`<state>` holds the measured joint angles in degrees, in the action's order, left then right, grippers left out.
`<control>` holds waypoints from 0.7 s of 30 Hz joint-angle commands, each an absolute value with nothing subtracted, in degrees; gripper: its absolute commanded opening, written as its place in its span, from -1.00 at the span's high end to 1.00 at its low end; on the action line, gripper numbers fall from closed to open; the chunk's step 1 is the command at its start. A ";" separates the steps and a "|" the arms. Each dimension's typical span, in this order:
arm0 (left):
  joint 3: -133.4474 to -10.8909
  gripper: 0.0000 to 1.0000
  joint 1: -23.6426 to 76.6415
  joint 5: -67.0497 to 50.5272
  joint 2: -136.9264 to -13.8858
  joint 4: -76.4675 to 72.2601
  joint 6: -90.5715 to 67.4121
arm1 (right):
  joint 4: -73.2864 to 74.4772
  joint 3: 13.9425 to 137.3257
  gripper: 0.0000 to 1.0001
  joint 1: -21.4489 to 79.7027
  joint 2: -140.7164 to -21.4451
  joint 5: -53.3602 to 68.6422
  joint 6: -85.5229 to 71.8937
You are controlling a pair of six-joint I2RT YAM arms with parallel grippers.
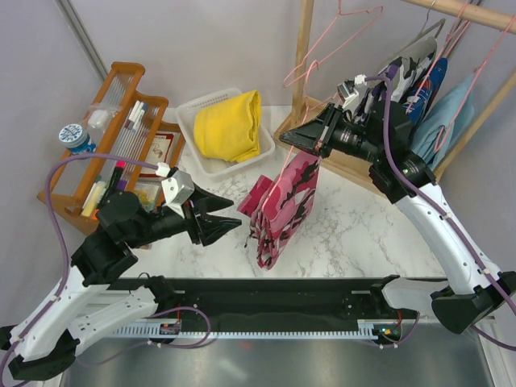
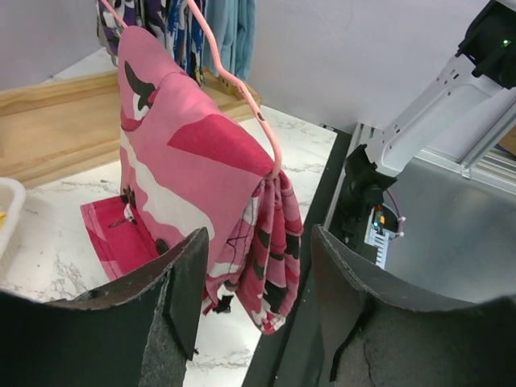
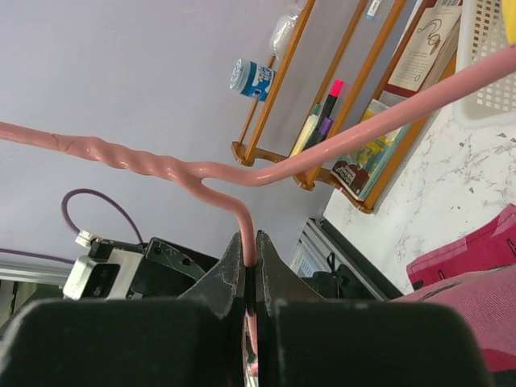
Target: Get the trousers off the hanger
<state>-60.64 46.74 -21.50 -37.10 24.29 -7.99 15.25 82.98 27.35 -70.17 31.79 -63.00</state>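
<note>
The pink camouflage trousers point(image 1: 286, 205) hang folded over a pink wire hanger point(image 2: 242, 89) above the marble table, their lower end near the tabletop. My right gripper point(image 1: 294, 139) is shut on one shoulder wire of the hanger and holds it up. My left gripper point(image 1: 230, 222) is open and empty, just left of the trousers and apart from them. In the left wrist view the trousers point(image 2: 193, 161) hang beyond the open fingers point(image 2: 189, 274). The yellow trousers point(image 1: 230, 125) lie folded in a white basket point(image 1: 193, 113).
A wooden clothes rack point(image 1: 306, 48) at the back right carries an empty pink hanger point(image 1: 339, 32), a purple-white camouflage garment point(image 1: 407, 72) and a light blue garment point(image 1: 443, 121). A wooden organiser point(image 1: 121, 137) with pens stands at the left. A black rail point(image 1: 274, 294) runs along the near edge.
</note>
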 commanded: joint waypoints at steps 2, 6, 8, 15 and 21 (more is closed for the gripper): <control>-59.41 -0.16 47.63 -19.07 -37.35 16.09 -3.43 | 5.19 86.75 1.00 26.89 -68.12 35.51 -69.25; -58.54 -0.07 48.34 -17.58 -39.28 14.59 -1.94 | 1.24 84.73 1.00 26.72 -67.59 35.33 -72.41; -57.92 -0.05 48.86 -17.49 -40.08 13.28 -1.85 | 0.88 84.11 1.00 26.81 -67.50 34.81 -72.95; -58.45 -0.06 51.15 -16.26 -41.74 12.39 -1.58 | -1.21 83.06 1.00 26.81 -67.50 34.01 -74.53; -58.01 -0.04 54.22 -13.28 -43.68 11.87 -1.85 | -1.93 82.79 1.00 26.72 -67.24 34.10 -75.14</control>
